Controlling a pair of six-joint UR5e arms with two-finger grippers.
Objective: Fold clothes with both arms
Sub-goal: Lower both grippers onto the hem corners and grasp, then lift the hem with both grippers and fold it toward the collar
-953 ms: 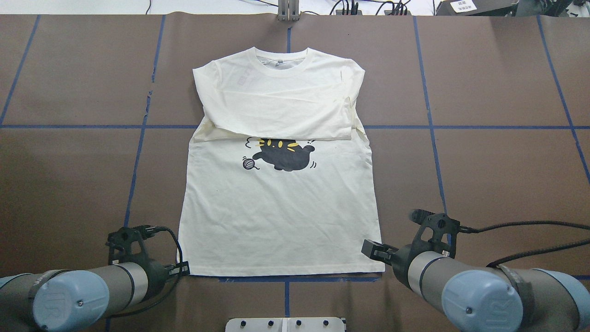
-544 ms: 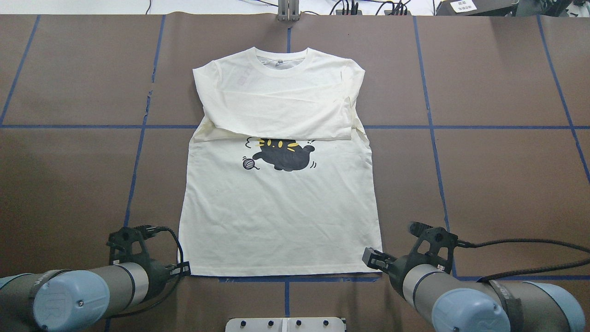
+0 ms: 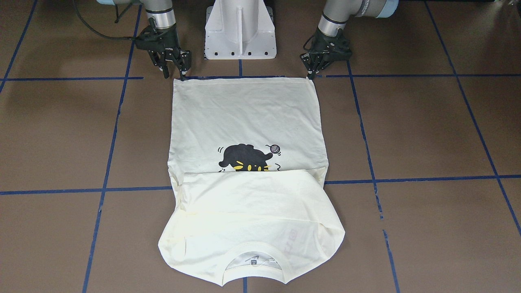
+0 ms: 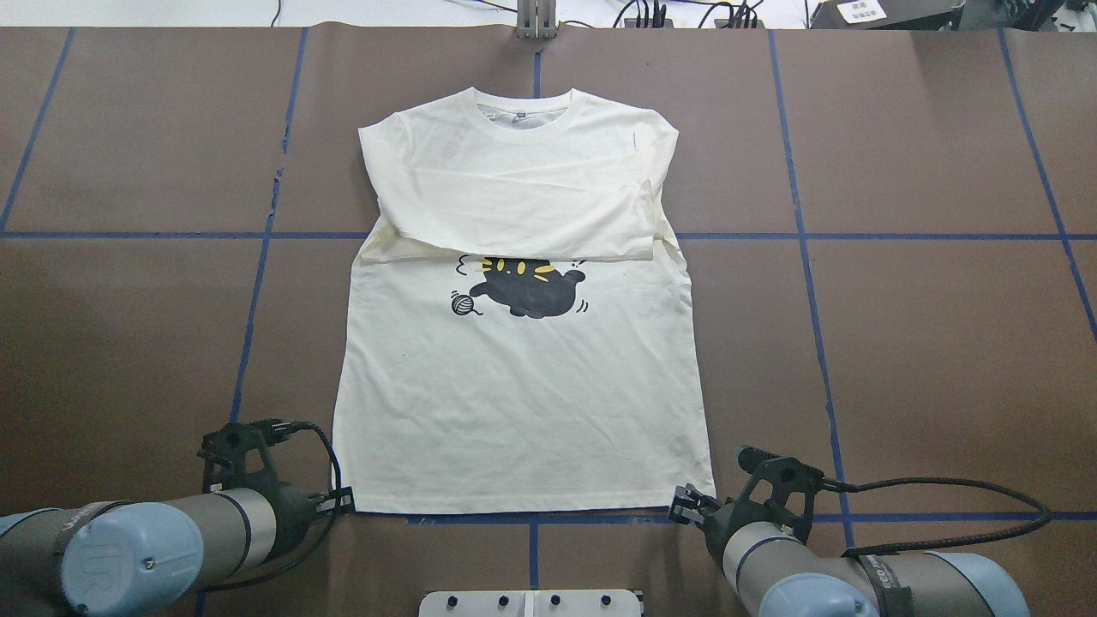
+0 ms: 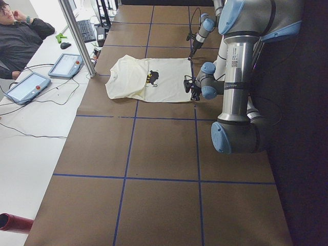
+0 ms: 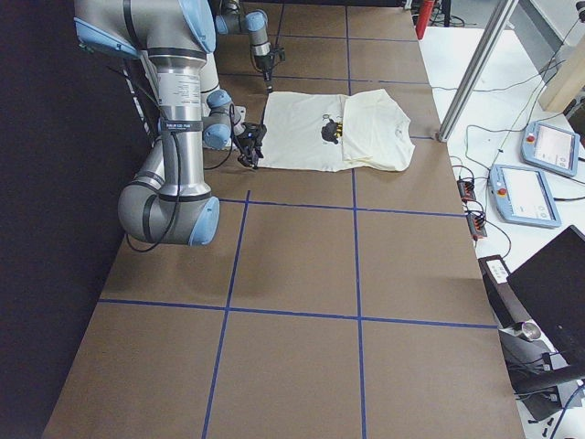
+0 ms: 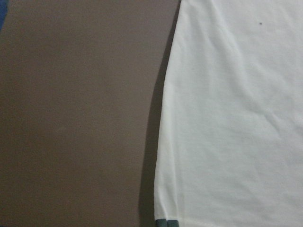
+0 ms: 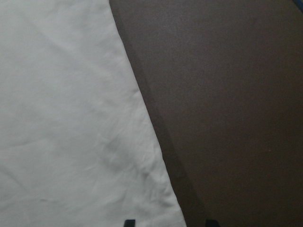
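T-shirt: flat mid-frame on desk, upper part folded over | handling: likely light, limp; pinch both lower hem corners | left fingers: closed at hem corner, grip unclear | right fingers: open astride other corner

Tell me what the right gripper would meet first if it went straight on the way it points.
Probably the corner of the T-shirt hem, lying under the open right gripper; the table is just beneath.

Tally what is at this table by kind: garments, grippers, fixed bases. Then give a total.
T-shirt: 1
grippers: 2 (left gripper, right gripper)
white pedestal base: 1
Total: 4
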